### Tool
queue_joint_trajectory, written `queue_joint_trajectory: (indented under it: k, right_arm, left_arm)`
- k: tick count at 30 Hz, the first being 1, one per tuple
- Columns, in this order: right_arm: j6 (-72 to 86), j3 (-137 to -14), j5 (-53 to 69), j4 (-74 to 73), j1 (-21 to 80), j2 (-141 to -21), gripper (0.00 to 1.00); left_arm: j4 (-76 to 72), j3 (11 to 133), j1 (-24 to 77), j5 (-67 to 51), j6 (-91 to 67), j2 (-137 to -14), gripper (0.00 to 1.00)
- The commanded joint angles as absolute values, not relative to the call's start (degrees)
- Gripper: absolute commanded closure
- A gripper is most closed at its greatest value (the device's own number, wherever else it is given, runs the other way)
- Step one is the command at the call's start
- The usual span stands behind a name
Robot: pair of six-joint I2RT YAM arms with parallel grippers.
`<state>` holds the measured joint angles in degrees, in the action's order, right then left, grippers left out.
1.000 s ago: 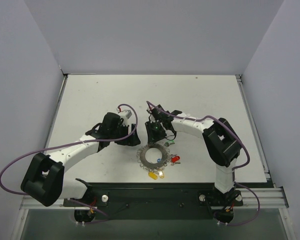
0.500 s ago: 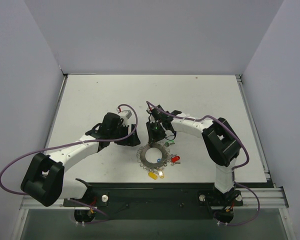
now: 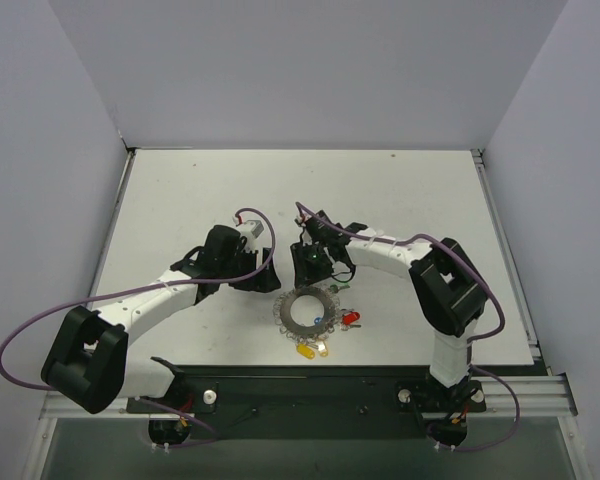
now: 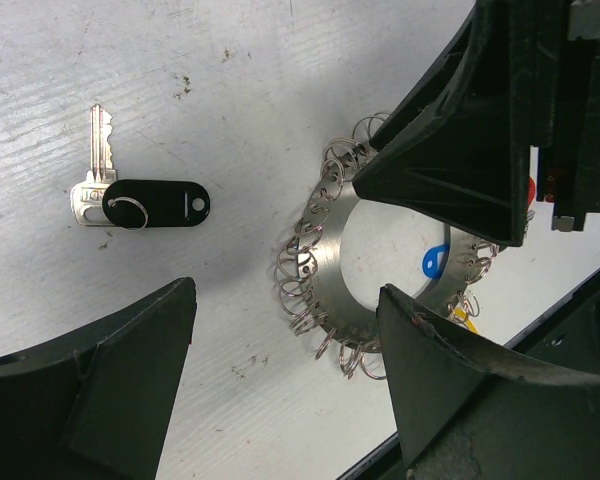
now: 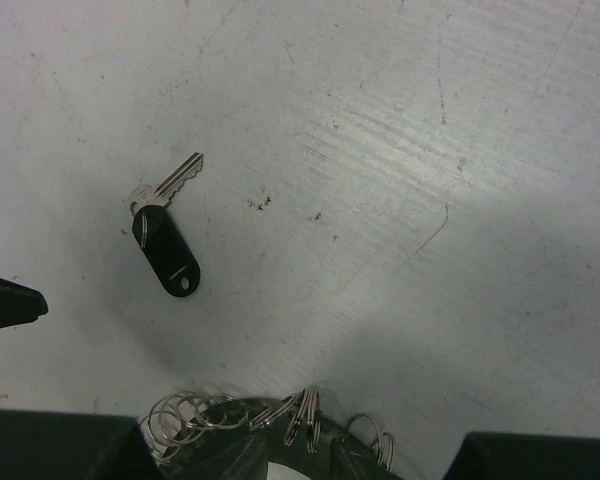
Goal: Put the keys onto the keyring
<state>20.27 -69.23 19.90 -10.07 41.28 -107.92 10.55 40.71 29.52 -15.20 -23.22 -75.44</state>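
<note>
Left gripper point(image 4: 287, 300) spread wide (gripping nothing); keyring point(image 4: 313, 265) lies just ahead of the gap between its fingers, black-tag key point(image 4: 155, 203) off to one side.

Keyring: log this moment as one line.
left tool: open, empty | right tool: over keyring far rim, grip unclear | black-tagged key: lying loose, off ring

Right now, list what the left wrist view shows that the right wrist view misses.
Only the left wrist view: the full hollow centre of the large silvery metal keyring, with a blue plastic key head showing inside it.
Only the right wrist view: a wide, scuffed stretch of the white table beyond the key.
Both: the silver key with the black oval tag, lying apart from the ring, and some of the small wire loops along the ring's rim.
</note>
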Motion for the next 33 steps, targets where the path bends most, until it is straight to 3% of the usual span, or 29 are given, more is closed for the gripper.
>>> queue_joint_trajectory:
  k: [1,20,33]
  right_arm:
    - [21.97,-67.76,20.74,-8.00,40.43,-103.45,0.68]
    - [22.85,-66.45,20.39,-7.29,39.11,-103.97,0.84]
    - [22.59,-66.45,21.80,-7.12,39.20,-105.03,0.86]
  left_arm:
    - [9.93,40.96,29.35,-15.29,-22.24,-74.36,0.18]
    - [10.20,40.96,29.35,-15.29,-21.97,-74.53,0.18]
    - [10.11,40.87,29.36,-15.21,-21.97,-74.53,0.18]
